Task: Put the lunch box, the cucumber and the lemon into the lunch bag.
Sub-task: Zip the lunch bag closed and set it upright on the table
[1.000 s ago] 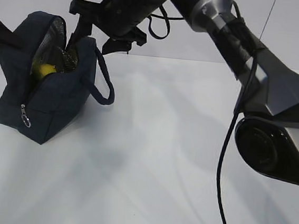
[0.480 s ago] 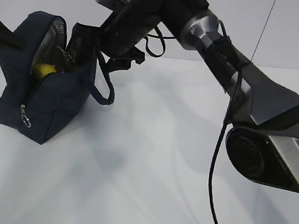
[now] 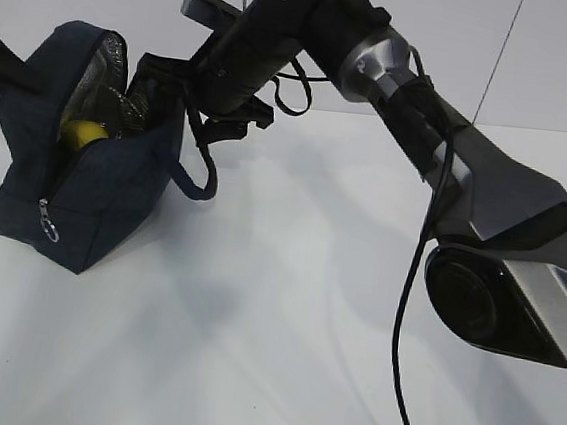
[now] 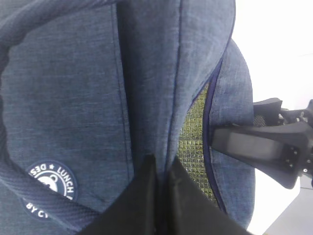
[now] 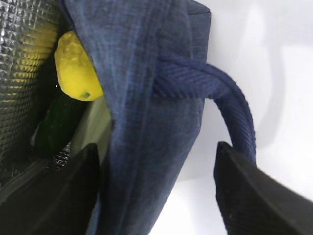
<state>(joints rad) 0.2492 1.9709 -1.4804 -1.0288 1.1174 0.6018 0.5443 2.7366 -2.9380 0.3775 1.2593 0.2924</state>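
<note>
Exterior view first: the white table (image 3: 285, 303) fills the frame, and the lunch bag (image 3: 84, 193) sits at its far left, unzipped, mouth gaping upward, silver lining showing. My right arm reaches across from the right, and my right gripper (image 3: 180, 87) hangs at the bag's near wall, jaws spread wide with the wall and one handle (image 5: 230, 105) between them; I can't tell whether the fingers touch the fabric. My left gripper (image 4: 159, 188) is clamped tight on the bag's far wall beside the opening. The cucumber (image 5: 58, 122) lies inside the bag against the lining, and the lemon (image 5: 76, 68) rests on top of it. A pale green surface shows beneath them; I can't tell what it is.
</note>
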